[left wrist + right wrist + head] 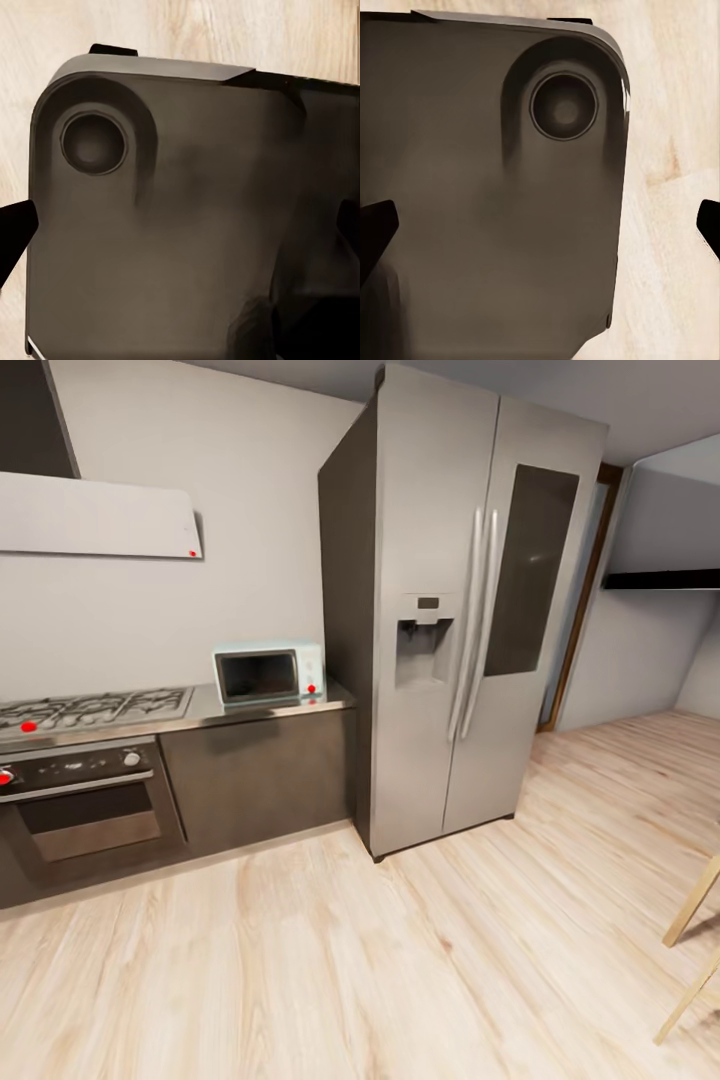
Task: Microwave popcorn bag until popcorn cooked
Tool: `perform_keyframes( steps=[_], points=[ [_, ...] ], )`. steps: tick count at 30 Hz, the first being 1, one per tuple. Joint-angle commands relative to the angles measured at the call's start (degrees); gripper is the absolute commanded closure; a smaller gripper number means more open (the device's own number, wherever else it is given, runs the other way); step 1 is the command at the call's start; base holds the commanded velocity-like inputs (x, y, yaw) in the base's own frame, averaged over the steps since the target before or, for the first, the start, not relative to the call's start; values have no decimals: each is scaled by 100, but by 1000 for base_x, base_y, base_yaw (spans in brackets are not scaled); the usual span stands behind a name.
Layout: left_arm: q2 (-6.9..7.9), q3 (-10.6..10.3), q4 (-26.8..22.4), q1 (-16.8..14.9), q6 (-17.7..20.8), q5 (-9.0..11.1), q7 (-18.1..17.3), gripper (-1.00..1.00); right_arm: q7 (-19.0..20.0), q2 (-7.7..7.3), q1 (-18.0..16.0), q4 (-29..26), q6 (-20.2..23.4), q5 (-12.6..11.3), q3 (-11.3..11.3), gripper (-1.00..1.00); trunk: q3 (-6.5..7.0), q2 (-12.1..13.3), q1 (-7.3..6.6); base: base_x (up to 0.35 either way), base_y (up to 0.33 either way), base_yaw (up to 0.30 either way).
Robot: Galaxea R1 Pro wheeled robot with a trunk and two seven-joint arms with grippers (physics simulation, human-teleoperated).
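Across the floor, microwave [268, 674] sits shut on counter [255, 707]; bag unseen, likely soft, rim-grip; pincer states: cannot tell.

A large dark grey-brown body panel [172, 225] is showing in the left wrist view, smooth and matte, with a rounded corner and a round recessed socket [93, 142] near that corner. A lighter grey strip is running along its upper edge. The right wrist view is showing a matching panel [487, 202] with its own round socket [563, 106]. Black fingers [375, 229] are poking in beside each panel.
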Motion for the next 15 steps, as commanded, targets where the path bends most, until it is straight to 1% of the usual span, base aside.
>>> perform_keyframes(
  steps=[1,15],
  points=[
    [-2,12,-4,1,-9,47,-1,-100,1,0,-1,0,-16,2,1,-100,-4,-2,3,241,0,0],
    [-2,12,-4,1,-9,49,-1,-100,1,0,-1,0,-16,0,1,-100,-4,-2,3,241,0,0]
  ],
)
